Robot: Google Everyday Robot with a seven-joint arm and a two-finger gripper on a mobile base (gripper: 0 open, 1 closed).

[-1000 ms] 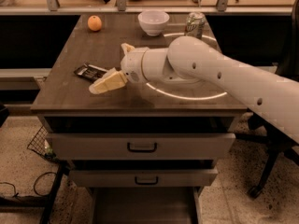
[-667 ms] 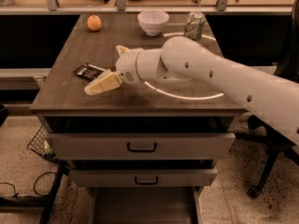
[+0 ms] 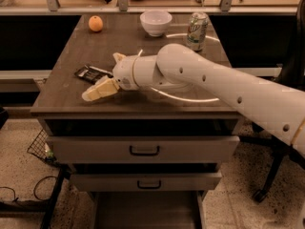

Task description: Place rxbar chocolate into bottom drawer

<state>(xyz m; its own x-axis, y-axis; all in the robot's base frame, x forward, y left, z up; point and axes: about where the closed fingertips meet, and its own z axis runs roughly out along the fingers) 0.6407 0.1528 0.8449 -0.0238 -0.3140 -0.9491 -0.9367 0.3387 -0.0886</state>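
The rxbar chocolate (image 3: pixel 88 74), a dark shiny wrapper with pale markings, lies flat on the left side of the wooden cabinet top (image 3: pixel 71 99). My gripper (image 3: pixel 101 77) is at the bar's right end, low over the top. Its fingers are spread apart: one finger (image 3: pixel 99 90) reaches to the near side of the bar, the other (image 3: pixel 118 57) sticks up on the far side. Nothing is held. The bottom drawer (image 3: pixel 147 213) is pulled out at the bottom of the view, a grey tray with a bare floor.
An orange (image 3: pixel 96 23), a white bowl (image 3: pixel 156 22) and a green soda can (image 3: pixel 197 30) stand at the back of the top. The two upper drawers (image 3: pixel 143 149) with dark handles are closed. A wire basket (image 3: pixel 40 147) and cables are on the floor at left.
The gripper has moved a little to the left, closer to the bar. The bar has not moved.
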